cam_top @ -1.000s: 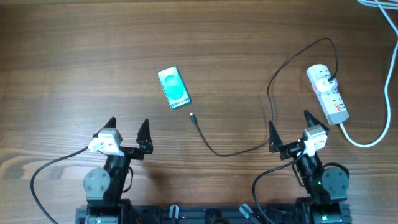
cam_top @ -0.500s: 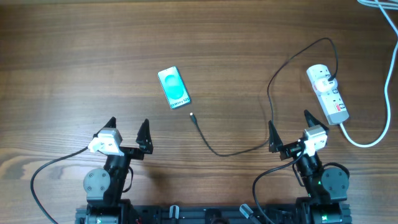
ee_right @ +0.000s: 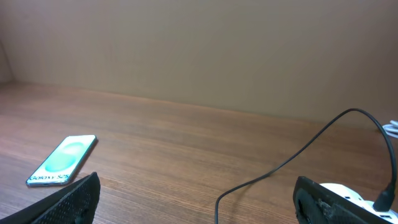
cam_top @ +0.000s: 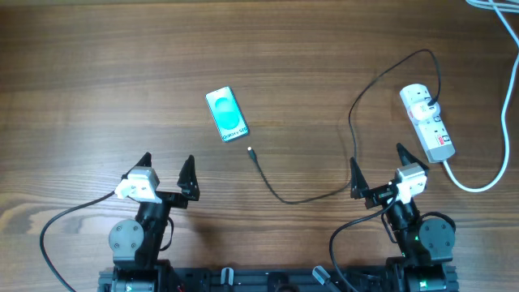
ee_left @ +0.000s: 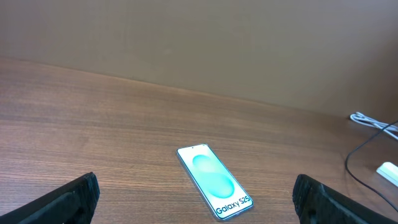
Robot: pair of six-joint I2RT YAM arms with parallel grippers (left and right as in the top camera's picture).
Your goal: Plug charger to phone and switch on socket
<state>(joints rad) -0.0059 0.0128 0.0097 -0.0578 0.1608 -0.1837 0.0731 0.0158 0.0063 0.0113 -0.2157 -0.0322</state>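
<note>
A wood-grain table (cam_top: 89, 65) is spreading under two arms. The left gripper (cam_top: 167, 162) and right gripper (cam_top: 377, 158) are both gaping wide, holding nothing. The phone (cam_top: 226, 113) is lying face up ahead of the left gripper, slightly rightward. The charger (cam_top: 288, 199) is trailing from just beside it, past the right gripper, to the socket (cam_top: 427, 122) ahead, apparently plugged in. Only the wrist views are showing a plain tan wall (ee_left: 199, 43) beyond.

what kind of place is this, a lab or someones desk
Most likely a robotics lab bench: two robot arms are mounted at the edge of a wooden table, a plain beige wall stands behind, and a phone, charger cable and power strip are laid out.
</note>
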